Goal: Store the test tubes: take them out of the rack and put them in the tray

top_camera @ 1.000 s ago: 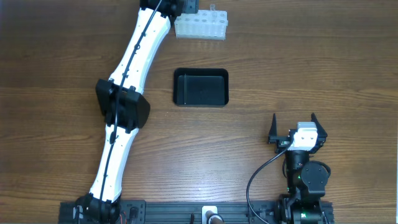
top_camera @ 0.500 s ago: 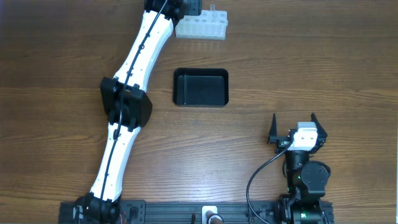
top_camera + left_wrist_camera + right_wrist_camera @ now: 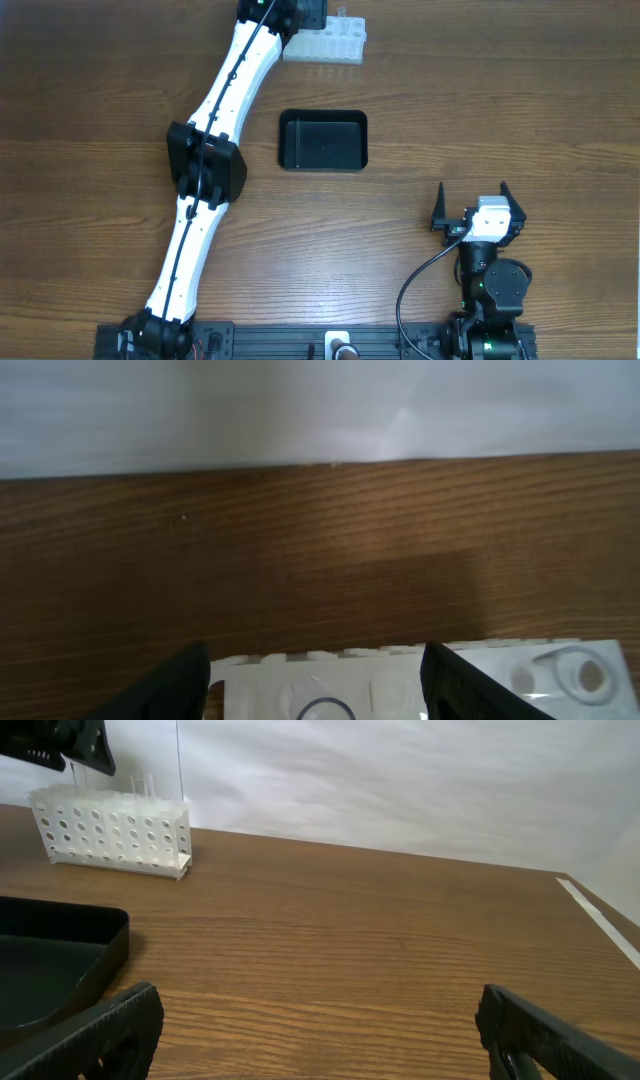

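Left gripper [image 3: 315,660] over the white perforated plastic rack [image 3: 400,678], fingers wide apart, empty; right gripper [image 3: 471,195] parked, likewise spread and empty. Step judged: first pick. Next: lower around the clear test tube [image 3: 323,709], then close squarely.

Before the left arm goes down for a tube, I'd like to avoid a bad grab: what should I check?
1. Open left pincer: ok, fingers spread wide.
2. It hangs above the rack: ok.
3. A tube mouth between its fingers: ok, a ring shows there.
4. The tray apart from the rack, unobstructed: ok.
5. The right pincer out of the way: ok, open near its own base.
6. How full the rack is: cannot tell.
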